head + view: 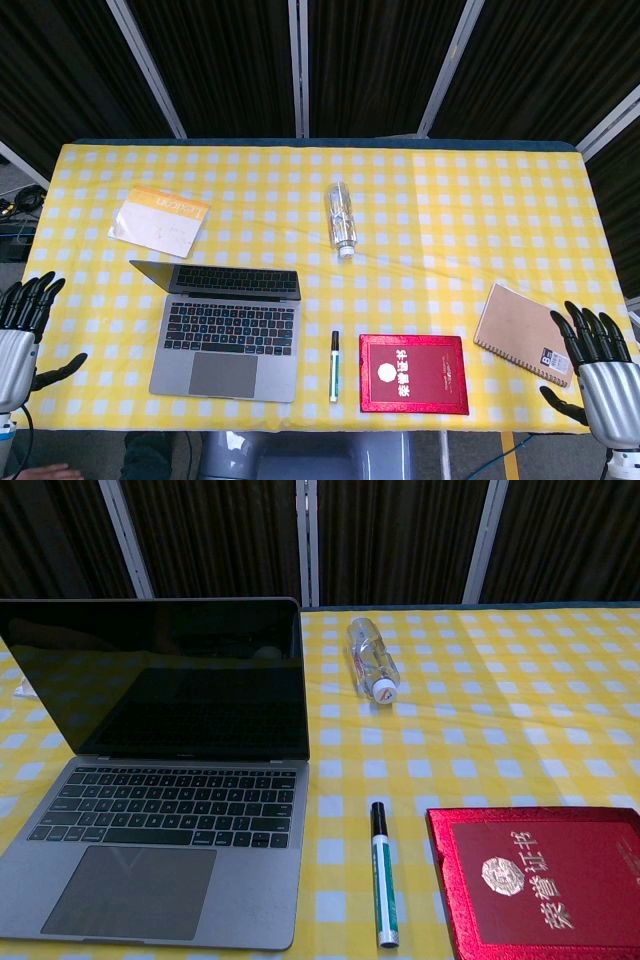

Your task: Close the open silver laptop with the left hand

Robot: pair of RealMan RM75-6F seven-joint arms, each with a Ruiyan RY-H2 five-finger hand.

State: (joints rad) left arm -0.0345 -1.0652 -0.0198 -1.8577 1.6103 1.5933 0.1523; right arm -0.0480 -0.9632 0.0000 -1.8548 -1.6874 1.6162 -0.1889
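The silver laptop [228, 335] stands open near the front left of the yellow checked table [450, 200]; in the chest view its dark screen [155, 675] is upright above the keyboard [165, 805]. My left hand [22, 325] hovers off the table's left edge, fingers spread, holding nothing, well left of the laptop. Over the front right corner my right hand [598, 365] is open too. Neither hand shows in the chest view.
A clear plastic bottle [342, 217] lies behind the laptop's right side. A marker pen [334, 366] and a red certificate book [414, 373] lie right of the laptop. A brown notebook [520, 330] sits by the right hand. A yellow-white card [160, 221] lies behind the laptop.
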